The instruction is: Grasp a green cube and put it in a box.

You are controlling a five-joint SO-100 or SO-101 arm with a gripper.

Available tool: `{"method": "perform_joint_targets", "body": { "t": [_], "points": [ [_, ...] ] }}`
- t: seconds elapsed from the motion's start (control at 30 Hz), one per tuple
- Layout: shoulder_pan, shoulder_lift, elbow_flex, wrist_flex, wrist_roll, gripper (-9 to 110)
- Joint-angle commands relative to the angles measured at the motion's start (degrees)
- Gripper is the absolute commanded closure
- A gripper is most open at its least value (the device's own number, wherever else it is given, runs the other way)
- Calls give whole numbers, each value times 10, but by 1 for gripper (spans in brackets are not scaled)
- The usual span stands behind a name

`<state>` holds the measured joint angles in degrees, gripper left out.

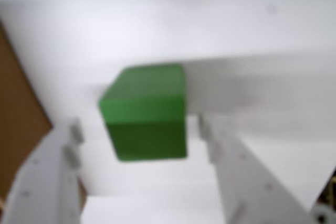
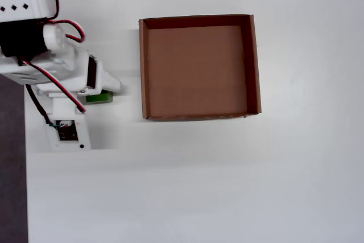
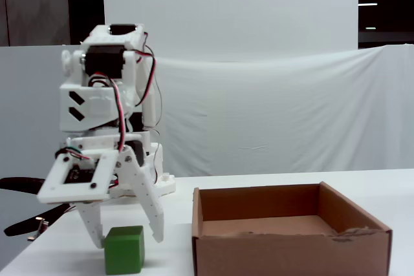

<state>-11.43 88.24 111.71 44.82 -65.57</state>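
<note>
White tabletop, white cloth backdrop in the fixed view. Green cube (image 3: 123, 249) sits on the table, to the left of the box (image 3: 291, 250) and apart from it; box interior is bare in the overhead view.

Gripper (image 3: 126, 236) is lowered over the cube with jaws spread wider than it. Wrist view: cube (image 1: 145, 112) lies between the two white fingers (image 1: 227, 166), visible gaps on both sides, no contact evident. Nothing is held.

Step in hand, by my judgement: closing on the cube. Notes for doing it well:
- Cube looks slightly rotated against the finger faces and sits nearer the far ends of the fingers; advance a little so the pads cover the flat sides, not the edges.
- Close slowly to avoid a squeeze-out.
- Lift clear above the box wall (image 2: 142, 66) before traversing.
</note>
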Motion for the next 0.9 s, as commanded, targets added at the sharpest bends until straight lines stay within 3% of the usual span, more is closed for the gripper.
{"method": "perform_joint_targets", "body": {
  "t": [0.0, 0.87],
  "points": [
    [1, 13, -11, -8, 3, 73],
    [-4, -35, -77, 5, 40, 80]
  ]
}}
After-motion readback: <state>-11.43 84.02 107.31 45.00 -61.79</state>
